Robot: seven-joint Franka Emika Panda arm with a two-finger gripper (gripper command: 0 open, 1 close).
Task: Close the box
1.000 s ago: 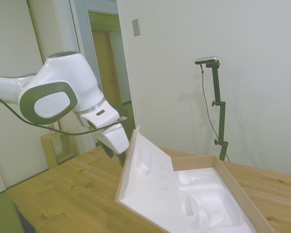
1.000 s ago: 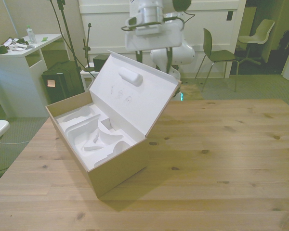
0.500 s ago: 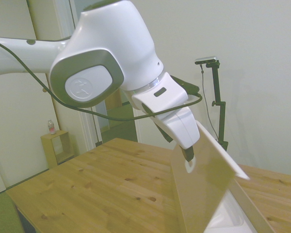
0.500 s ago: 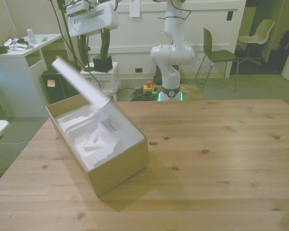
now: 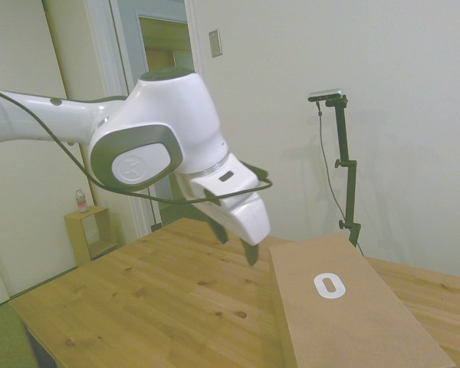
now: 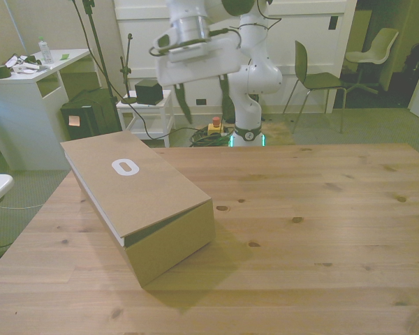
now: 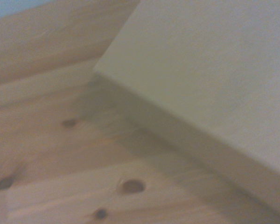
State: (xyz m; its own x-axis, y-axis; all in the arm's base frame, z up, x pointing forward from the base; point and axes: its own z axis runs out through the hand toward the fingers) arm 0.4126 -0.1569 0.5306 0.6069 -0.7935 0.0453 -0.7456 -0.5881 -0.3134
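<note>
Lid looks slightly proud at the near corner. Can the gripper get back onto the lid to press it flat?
Probably yes. The gripper hangs open above the table, beside the box, and nothing lies on the lid or between them.

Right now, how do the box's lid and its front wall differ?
The lid lies flat on top and bears a white oval ring; the front wall stands upright and is plain. The lid overhangs the wall, a thin gap showing beneath its edge. Both are brown cardboard.
</note>
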